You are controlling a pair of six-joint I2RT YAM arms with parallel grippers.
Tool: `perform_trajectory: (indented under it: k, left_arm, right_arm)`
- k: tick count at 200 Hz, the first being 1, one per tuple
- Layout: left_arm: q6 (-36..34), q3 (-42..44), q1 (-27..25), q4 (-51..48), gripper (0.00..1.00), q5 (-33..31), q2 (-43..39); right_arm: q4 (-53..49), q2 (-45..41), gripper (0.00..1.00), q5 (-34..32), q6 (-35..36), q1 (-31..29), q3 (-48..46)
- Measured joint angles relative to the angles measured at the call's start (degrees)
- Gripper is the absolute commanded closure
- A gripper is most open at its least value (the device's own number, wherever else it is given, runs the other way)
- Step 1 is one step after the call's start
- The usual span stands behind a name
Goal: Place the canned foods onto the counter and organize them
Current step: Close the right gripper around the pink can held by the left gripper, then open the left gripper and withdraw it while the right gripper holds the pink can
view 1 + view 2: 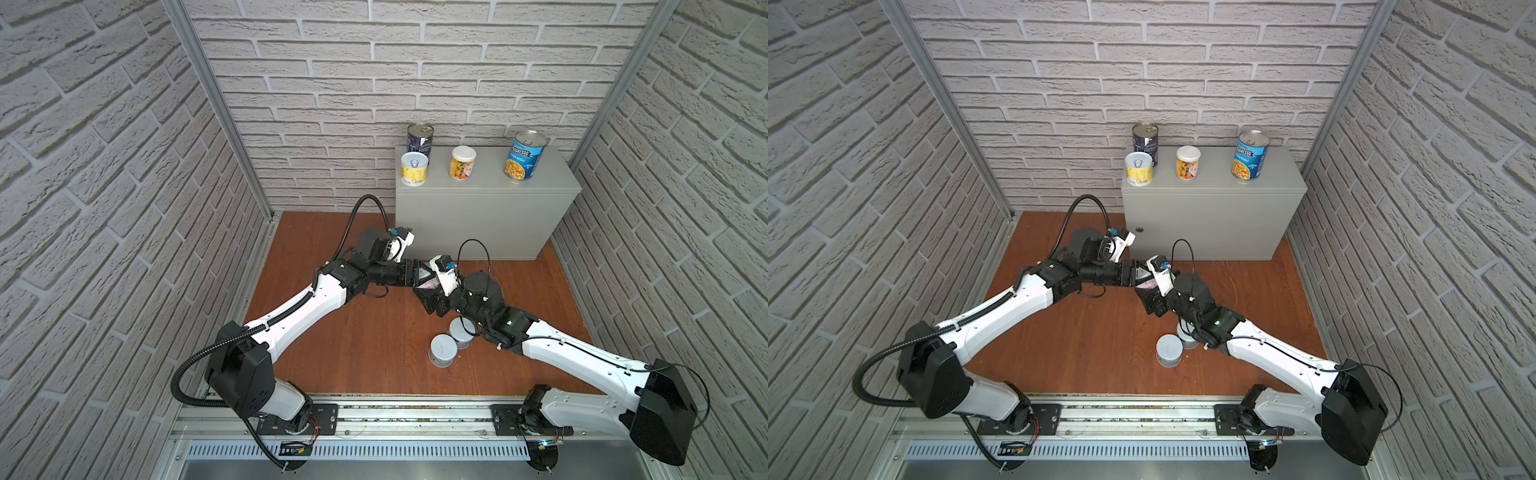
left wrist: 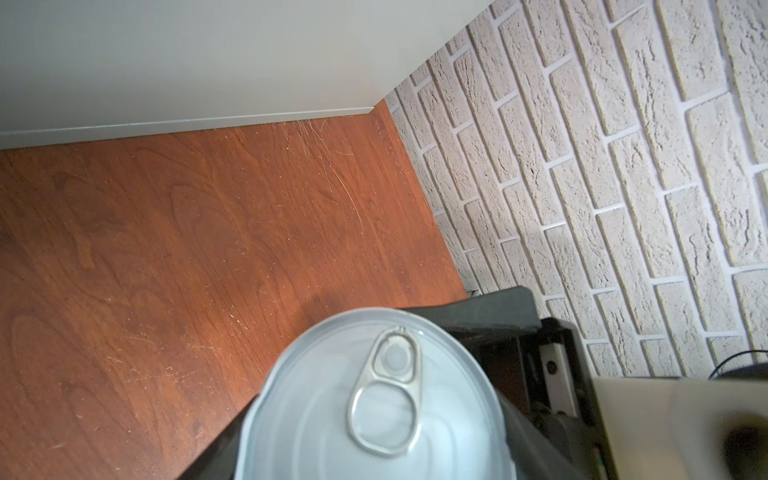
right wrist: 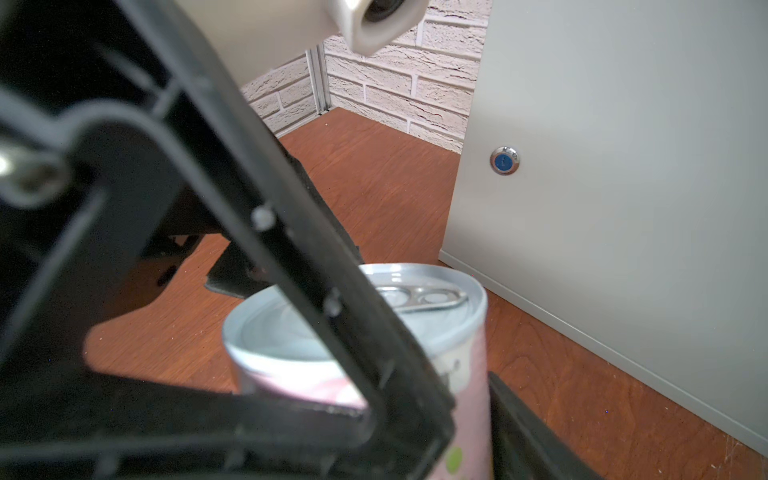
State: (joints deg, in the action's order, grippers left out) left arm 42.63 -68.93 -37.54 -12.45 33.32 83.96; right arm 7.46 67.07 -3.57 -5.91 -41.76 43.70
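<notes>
STATE: left tool [image 1: 420, 276] clenched on pink-labelled can [image 3: 469, 353], over wooden floor [image 1: 365, 332] before bench [image 1: 486, 208]; right tool [image 1: 428, 296] around it, grip unclear | RISK: left releasing before right bites drops can; overlapping fingers could jam.

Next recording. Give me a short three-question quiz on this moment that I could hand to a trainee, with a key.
1. How many cans stand on the counter?
2. True or false: the blue Progresso can lies on its side.
3. What colour is the label of the held can between the left gripper's fingers? A) pink B) dark navy C) yellow

Key
1. Four.
2. False: it stands upright on the counter.
3. A.
</notes>
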Motion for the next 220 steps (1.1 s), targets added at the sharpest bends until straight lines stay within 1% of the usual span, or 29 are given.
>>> perform_trajectory:
  k: [37,73,143,150,162,182,194,204,220]
  left_arm:
    - [0.98,0.44,-0.24,1.4,0.55,1.7,0.0]
    - [1.53,1.11,-0.22,1.9,0.55,1.86,-0.02]
    - [2.51,1.99,-0.2,3.3,0.55,1.92,-0.02]
    - [2.6,2.16,-0.2,3.65,0.52,1.92,-0.02]
    - [2.67,2.27,-0.2,3.89,0.39,1.92,-0.02]
    - [3.19,2.89,-0.2,5.01,0.3,1.95,-0.09]
    - [3.61,3.3,-0.2,5.6,0.17,1.95,-0.11]
    - [3.74,3.61,-0.2,6.43,0.03,2.12,-0.11]
    - [4.44,3.76,-0.2,7.78,0.02,2.69,-0.28]
  right_arm:
    - [2.64,0.85,0.17,-0.55,-1.01,0.0,0.0]
    - [3.8,2.05,0.23,-0.37,-1.16,-0.04,0.0]
    - [3.74,2.1,0.3,-0.5,-1.18,-0.04,0.0]
    - [3.74,2.1,0.3,-0.59,-1.18,-0.04,0.0]
    - [3.67,2.1,0.31,-0.87,-1.33,-0.04,0.0]
    - [3.61,2.1,0.34,-1.51,-1.6,-0.09,0.0]
    - [3.41,2.1,0.35,-1.66,-1.81,-0.11,0.0]
    - [3.23,2.1,0.35,-1.95,-2.29,-0.11,0.0]
    - [2.58,2.16,0.35,-2.69,-3.19,-0.11,0.0]
